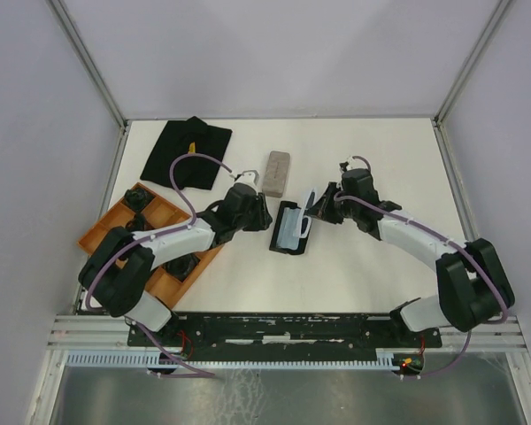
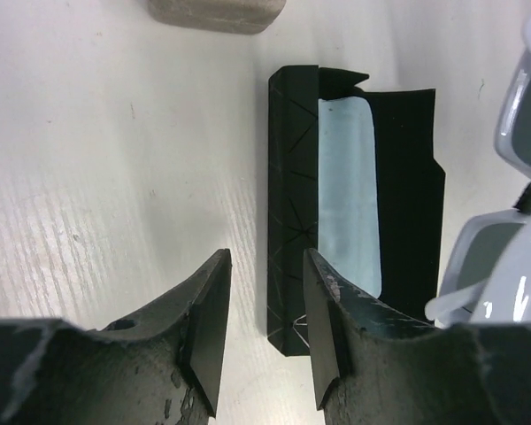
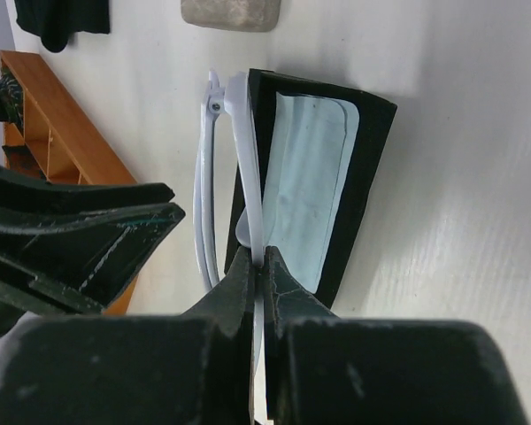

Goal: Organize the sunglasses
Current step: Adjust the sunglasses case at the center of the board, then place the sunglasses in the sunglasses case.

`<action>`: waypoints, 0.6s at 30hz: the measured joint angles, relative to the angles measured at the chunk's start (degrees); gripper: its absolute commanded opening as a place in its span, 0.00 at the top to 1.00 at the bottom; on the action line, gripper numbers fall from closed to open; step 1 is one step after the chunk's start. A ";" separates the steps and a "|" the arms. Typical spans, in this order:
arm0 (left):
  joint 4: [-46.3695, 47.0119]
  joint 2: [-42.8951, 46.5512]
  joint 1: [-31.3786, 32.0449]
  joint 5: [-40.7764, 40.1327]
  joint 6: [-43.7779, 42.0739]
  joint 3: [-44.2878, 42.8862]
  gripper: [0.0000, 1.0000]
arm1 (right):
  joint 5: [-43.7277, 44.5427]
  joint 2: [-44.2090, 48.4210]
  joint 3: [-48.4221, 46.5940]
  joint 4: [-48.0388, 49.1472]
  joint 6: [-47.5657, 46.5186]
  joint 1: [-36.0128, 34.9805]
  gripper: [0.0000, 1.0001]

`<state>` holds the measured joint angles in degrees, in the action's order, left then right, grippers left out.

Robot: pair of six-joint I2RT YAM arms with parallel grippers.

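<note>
Table (image 1: 380,266): white and matte. The left wrist view shows a faint grain in it.

Tray (image 1: 102,232): orange, with dividers, at the table's left edge. Only the top view shows it whole; the right wrist view catches one corner. Dark items sit in its compartments, too small to identify.

Black cloth (image 1: 188,146): limp and folded, at the far left. It appears in the top view and as a scrap in the right wrist view.

Black case (image 1: 289,232): lies open and flat mid-table, between the two grippers. It is stiff, and the left wrist view shows thin crease lines across it (image 2: 292,221).

Grey case (image 1: 276,172): an oblong with rounded corners and a felt-like surface, lying closed just beyond the black case.

Blue cloth (image 2: 347,195): pale and smooth with rounded corners, lying flat inside the black case. From the top it is barely readable.

Left gripper (image 2: 266,257): its fingers are spread with nothing between them, low beside the left long side of the black case.

Right gripper (image 3: 258,261): its fingers are pressed tight on the rim of the pale glasses (image 3: 243,159).

Pale glasses: held on edge along one side of the black case. I cannot tell whether they touch it. The frame is thin, glossy, white-lavender plastic. The left wrist view shows greyish lenses (image 2: 513,115), and the right wrist view shows only the frame's edge and a hinge.
</note>
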<state>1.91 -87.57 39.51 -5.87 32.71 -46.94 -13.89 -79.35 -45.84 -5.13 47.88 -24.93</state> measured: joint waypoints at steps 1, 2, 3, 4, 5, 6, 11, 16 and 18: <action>-0.02 -0.09 0.00 -0.02 0.00 0.15 0.56 | -0.26 -1.29 0.04 0.90 0.72 -0.07 1.00; -0.04 -0.31 0.02 -0.04 -0.02 0.22 0.56 | -0.57 -2.73 0.04 1.75 1.51 -0.13 1.00; -0.02 -0.66 0.02 -0.04 -0.02 0.22 0.56 | -0.76 -3.89 0.04 2.40 2.08 -0.20 1.00; -0.02 -1.18 0.00 -0.07 -0.04 0.22 0.56 | -0.98 -4.92 0.04 2.95 2.69 -0.24 1.00; -0.04 -1.60 0.00 -0.07 -0.04 0.24 0.56 | -1.14 -5.62 0.04 3.26 3.06 -0.35 1.00; -0.04 -2.08 0.00 -0.04 -0.04 0.24 0.56 | -1.16 -6.27 0.04 3.56 3.43 -0.48 1.00; -0.07 -4.52 0.13 -0.02 -0.09 0.24 0.58 | -1.57 -8.24 0.04 4.70 4.00 -0.52 1.00; -0.59 -5.77 1.29 -0.09 -0.11 0.28 0.59 | -1.75 -8.63 0.13 4.74 4.00 -0.57 1.00; -0.66 -5.77 2.34 -0.33 -0.13 0.28 0.59 | -1.77 -8.63 0.13 4.66 3.89 -0.57 1.00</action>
<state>1.26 -93.34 41.85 -6.20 32.58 -46.65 -15.66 -87.99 -45.71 -0.47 51.77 -25.50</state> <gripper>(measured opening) 0.417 0.022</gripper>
